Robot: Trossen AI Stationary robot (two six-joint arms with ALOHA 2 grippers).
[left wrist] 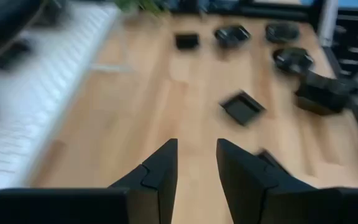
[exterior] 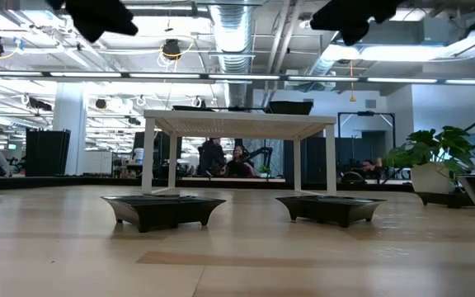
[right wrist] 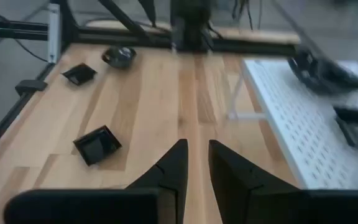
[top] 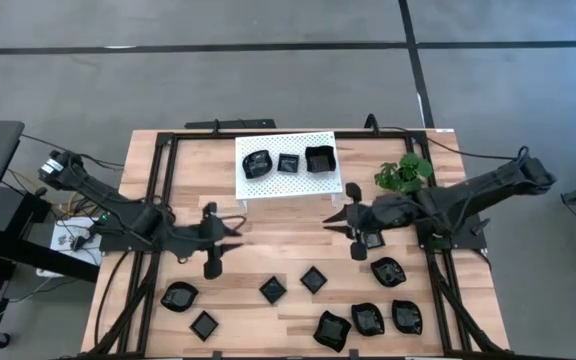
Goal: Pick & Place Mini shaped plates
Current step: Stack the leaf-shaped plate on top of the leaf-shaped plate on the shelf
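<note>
Three glossy black mini plates (top: 288, 162) sit on the white perforated rack (top: 268, 185). Several more lie on the wood near the table's near edge, among them a square one (top: 273, 290) and a wavy-rimmed one (top: 332, 329). My left gripper (top: 236, 232) hovers left of centre, below the rack's near-left corner, open by a narrow gap (left wrist: 196, 144) with nothing between its fingers. My right gripper (top: 334, 221) hovers by the rack's near-right corner, also narrowly open (right wrist: 197, 144) and empty. In the low view two plates (exterior: 163, 208) rest flat on the table.
A small green plant (top: 404, 172) stands right of the rack, close to my right arm. A black frame (top: 158, 180) runs along the table's left, right and far sides. Bare wood lies between the two grippers and the row of plates. People sit in the room behind (exterior: 237, 161).
</note>
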